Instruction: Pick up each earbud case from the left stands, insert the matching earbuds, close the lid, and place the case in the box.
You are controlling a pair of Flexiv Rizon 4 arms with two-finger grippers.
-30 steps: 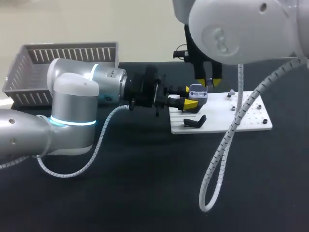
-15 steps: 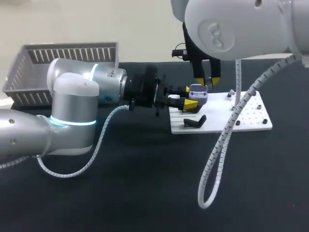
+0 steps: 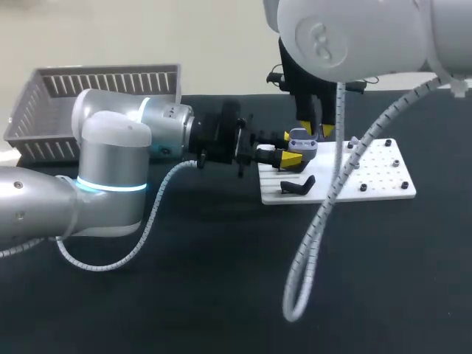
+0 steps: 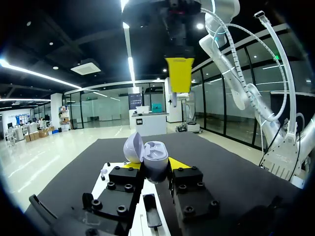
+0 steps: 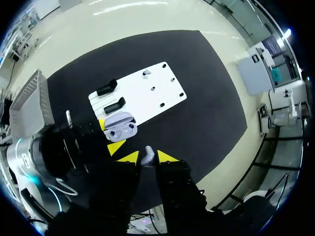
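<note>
Grey earbud case (image 4: 150,157), lid open, is clamped between the left fingers (image 4: 178,164) over the white board (image 3: 383,173). Directly above it, the right fingers (image 5: 166,157) pinch a white earbud (image 5: 147,157).

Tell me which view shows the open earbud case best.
Left wrist view: the earbud case sits close, lid open, clamped in the left gripper. The right wrist view looks down into it from higher up, smaller. The head view shows it tiny below the right gripper, which holds an earbud.

The right arm (image 3: 354,37) (cut off above) hides part of the board (image 3: 383,184).
</note>
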